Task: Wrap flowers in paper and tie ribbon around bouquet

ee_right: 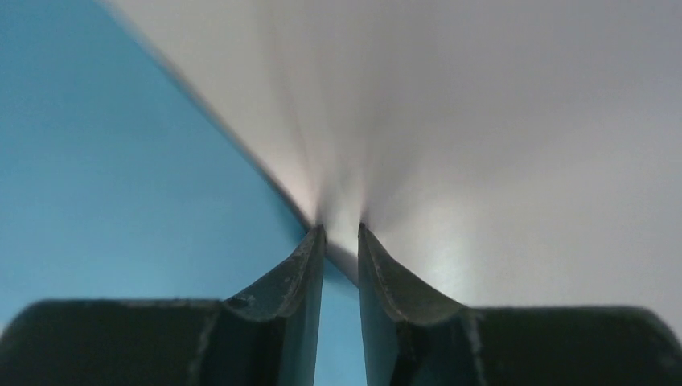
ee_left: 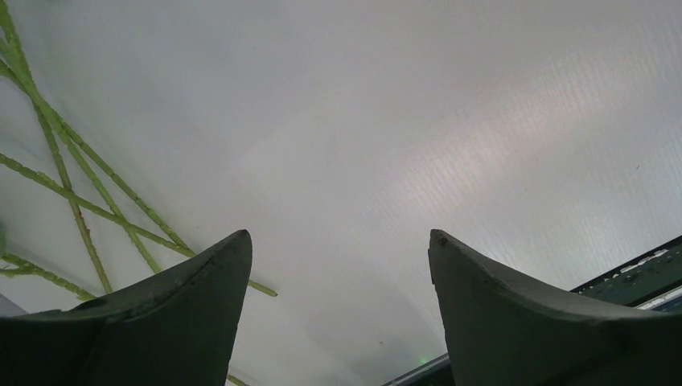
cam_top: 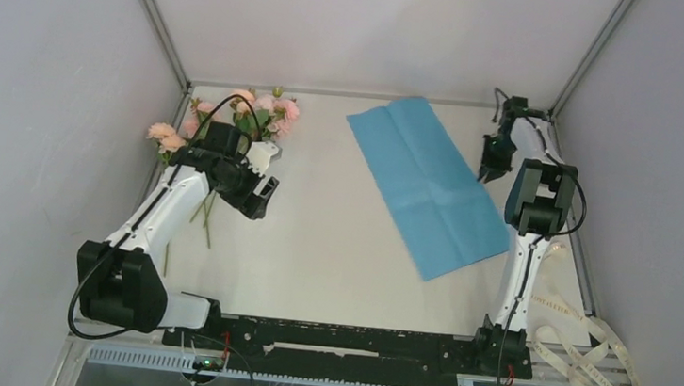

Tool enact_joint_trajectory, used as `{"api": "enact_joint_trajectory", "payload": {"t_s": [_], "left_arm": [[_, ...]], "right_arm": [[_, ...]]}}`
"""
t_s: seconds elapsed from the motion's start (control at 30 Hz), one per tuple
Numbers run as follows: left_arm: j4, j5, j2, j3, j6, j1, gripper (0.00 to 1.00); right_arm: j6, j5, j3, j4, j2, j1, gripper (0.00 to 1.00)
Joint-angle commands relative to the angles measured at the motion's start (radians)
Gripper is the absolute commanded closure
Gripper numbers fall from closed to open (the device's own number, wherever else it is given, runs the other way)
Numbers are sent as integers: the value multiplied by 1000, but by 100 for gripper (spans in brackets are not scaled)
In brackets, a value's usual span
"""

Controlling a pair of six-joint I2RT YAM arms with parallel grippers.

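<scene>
The flowers [cam_top: 251,113], pale pink roses on thin green stems [ee_left: 72,201], lie at the table's back left corner. My left gripper [cam_top: 260,196] hangs open just right of the stems, and nothing sits between its fingers [ee_left: 338,237]. The paper [cam_top: 424,182] lies flat, light-blue face up, at the back right. My right gripper [cam_top: 486,176] points down at the paper's right edge. Its jaws stand a narrow gap apart [ee_right: 339,229], astride the edge of the paper [ee_right: 121,161] with the tips at the table. The ribbon [cam_top: 580,339] lies in loops off the front right corner.
Grey walls enclose the table on three sides, with slanted metal posts [cam_top: 160,24] at the back corners. A black rail [cam_top: 343,340] carries both arm bases along the near edge. The left arm's white links [cam_top: 162,209] lie over the flower stems.
</scene>
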Motion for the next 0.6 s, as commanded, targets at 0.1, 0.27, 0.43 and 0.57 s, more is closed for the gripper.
{"api": "enact_joint_trajectory", "payload": {"t_s": [0.1, 0.27, 0.43, 0.57], "left_arm": [[-27, 17, -79, 39, 51, -4, 14], [-53, 50, -96, 7, 74, -25, 14], [-20, -22, -129, -110, 157, -135, 3], [43, -52, -153, -191, 215, -175, 1]], "right_arm": [[23, -477, -588, 166, -436, 285, 68], [171, -467, -836, 351, -647, 398, 66], [316, -396, -1053, 531, -806, 490, 64], [572, -374, -1237, 838, -897, 581, 62]]}}
